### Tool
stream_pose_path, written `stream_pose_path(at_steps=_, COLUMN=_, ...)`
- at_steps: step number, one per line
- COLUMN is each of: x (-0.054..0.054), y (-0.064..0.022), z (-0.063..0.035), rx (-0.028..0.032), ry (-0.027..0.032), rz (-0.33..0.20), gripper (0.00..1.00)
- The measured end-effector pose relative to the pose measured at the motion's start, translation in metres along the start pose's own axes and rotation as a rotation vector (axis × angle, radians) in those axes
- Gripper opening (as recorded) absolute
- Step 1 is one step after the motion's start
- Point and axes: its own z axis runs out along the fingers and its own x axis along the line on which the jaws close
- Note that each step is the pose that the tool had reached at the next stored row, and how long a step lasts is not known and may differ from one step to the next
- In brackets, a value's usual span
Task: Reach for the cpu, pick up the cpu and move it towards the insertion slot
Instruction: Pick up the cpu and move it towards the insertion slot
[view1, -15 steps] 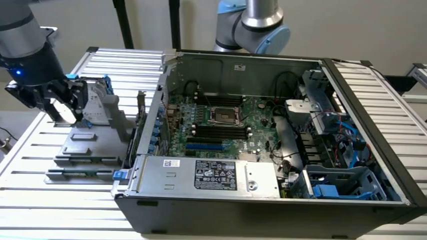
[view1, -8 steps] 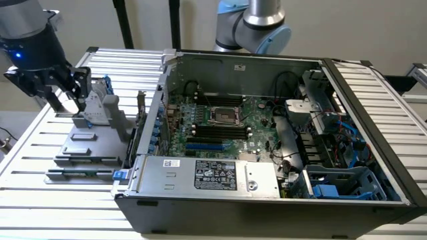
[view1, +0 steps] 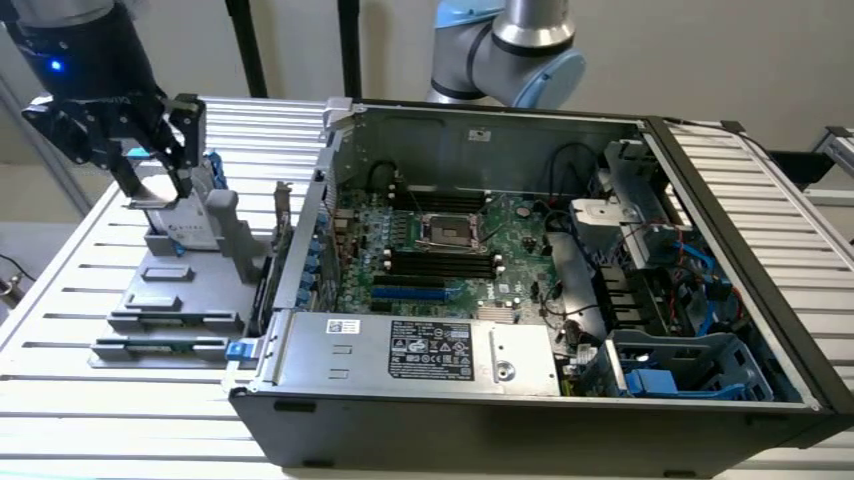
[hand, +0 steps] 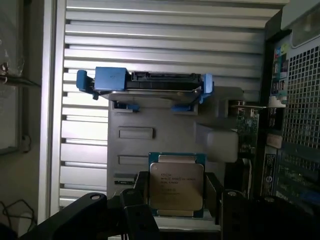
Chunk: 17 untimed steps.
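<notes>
one cpu (hand: 176, 186) is held between the dark fingers (hand: 135, 215) of the hand (view1: 158, 186), above the grey parts tray (view1: 160, 300) on the slatted bench (view1: 80, 400), at the exterior view's left. the insertion slot (view1: 449, 230) is seen well apart from it, inside the open computer case (view1: 534, 400).

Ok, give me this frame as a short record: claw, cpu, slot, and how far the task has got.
claw: over the grey fixture, at the exterior view's left
cpu: printed face up, at the claw, near the blue-framed hard drive
insertion slot: on the motherboard inside the open case, well apart from the claw
grip: cpu held
progress: claw at the cpu; cpu not yet near the slot
</notes>
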Motion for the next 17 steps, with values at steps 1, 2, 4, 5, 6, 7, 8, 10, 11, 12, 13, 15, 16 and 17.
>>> stream_pose_path(at_steps=1, x=-0.004, y=0.0, z=-0.0043, rx=-0.0003, ry=0.0001, rz=0.0, gripper=0.55)
stream_pose_path(at_steps=2, x=-0.009, y=0.0, z=-0.0086, rx=-0.0005, ry=0.0002, rz=0.0, gripper=0.55)
stream_pose_path(at_steps=4, x=-0.018, y=-0.0001, z=-0.0163, rx=-0.0006, ry=0.0005, rz=0.0, gripper=0.55)
stream_pose_path(at_steps=5, x=-0.022, y=0.0, z=-0.0196, rx=-0.0007, ry=0.0005, rz=0.0, gripper=0.55)
stream_pose_path(at_steps=6, x=-0.027, y=0.0, z=-0.0228, rx=-0.0006, ry=0.0006, rz=0.0, gripper=0.55)
stream_pose_path(at_steps=7, x=-0.031, y=0.0001, z=-0.0257, rx=-0.0006, ry=0.0006, rz=0.0, gripper=0.55)
stream_pose_path(at_steps=8, x=-0.036, y=0.0001, z=-0.0282, rx=-0.0005, ry=0.0007, rz=0.0, gripper=0.55)
stream_pose_path(at_steps=10, x=-0.045, y=0.0003, z=-0.0325, rx=-0.0006, ry=0.0006, rz=0.0, gripper=0.55)
stream_pose_path(at_steps=11, x=-0.05, y=0.0003, z=-0.0339, rx=-0.0007, ry=0.0007, rz=0.0, gripper=0.55)
stream_pose_path(at_steps=12, x=-0.054, y=0.0003, z=-0.035, rx=-0.0007, ry=0.0007, rz=0.0, gripper=0.55)
stream_pose_path(at_steps=13, x=-0.059, y=0.0003, z=-0.0358, rx=-0.0008, ry=0.0006, rz=0.0, gripper=0.55)
stream_pose_path(at_steps=15, x=-0.068, y=0.0003, z=-0.0372, rx=-0.0009, ry=0.0007, rz=0.0, gripper=0.55)
stream_pose_path(at_steps=16, x=-0.072, y=0.0003, z=-0.0378, rx=-0.001, ry=0.0007, rz=0.0, gripper=0.55)
stream_pose_path(at_steps=17, x=-0.076, y=0.0003, z=-0.0384, rx=-0.001, ry=0.0007, rz=0.0, gripper=0.55)
